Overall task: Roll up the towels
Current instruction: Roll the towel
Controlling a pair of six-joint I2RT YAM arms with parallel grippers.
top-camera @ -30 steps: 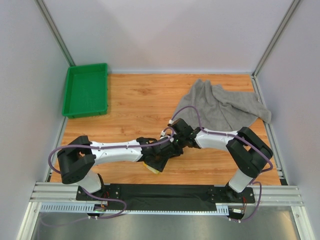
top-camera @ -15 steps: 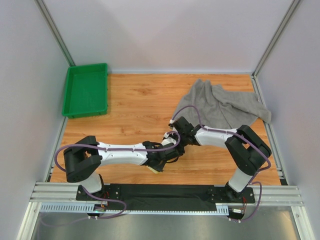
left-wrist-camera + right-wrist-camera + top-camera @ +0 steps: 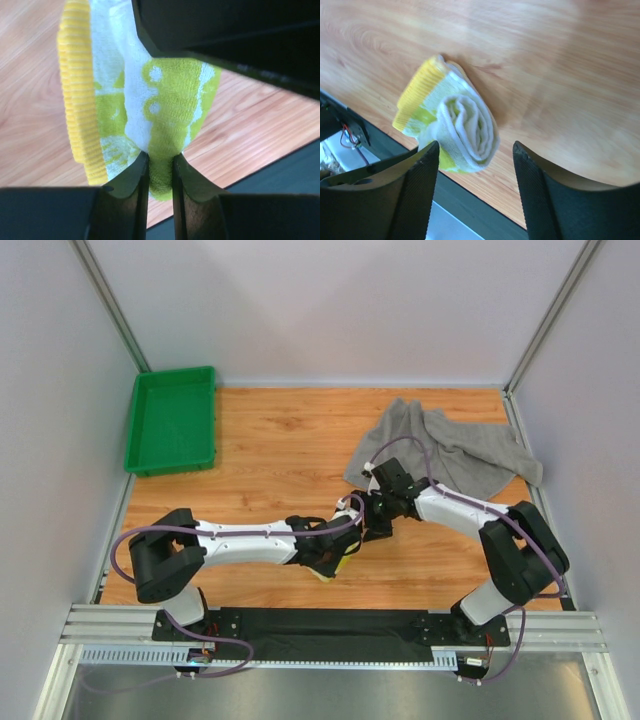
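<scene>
**Towels: small towel (image 3: 455,125) pinched by left gripper (image 3: 161,170), grey towel (image 3: 450,450) loose**

A green tray (image 3: 172,425) is seen at the far left corner of the table (image 3: 270,450), well apart from both arms. The left arm is stretched rightward across the near part of the table. The left gripper's jaws are drawn narrowly together on a fold of the small towel, with a green-printed patch pinched between the fingertips. In the left wrist view a ribbed yellow hem is noted on the left side of the cloth.

The small towel is wound into a loose roll, and white spiral layers are visible at its end in the right wrist view. It is located close to the near edge of the table, about midway across. Whether the roll rests on the wood or hangs just above it cannot be told.

The right gripper (image 3: 475,147) is held just right of the left one, jaws spread wide, nothing gripped.

The grey towel is seen crumpled and unrolled at the far right of the table, beyond the right gripper.
</scene>
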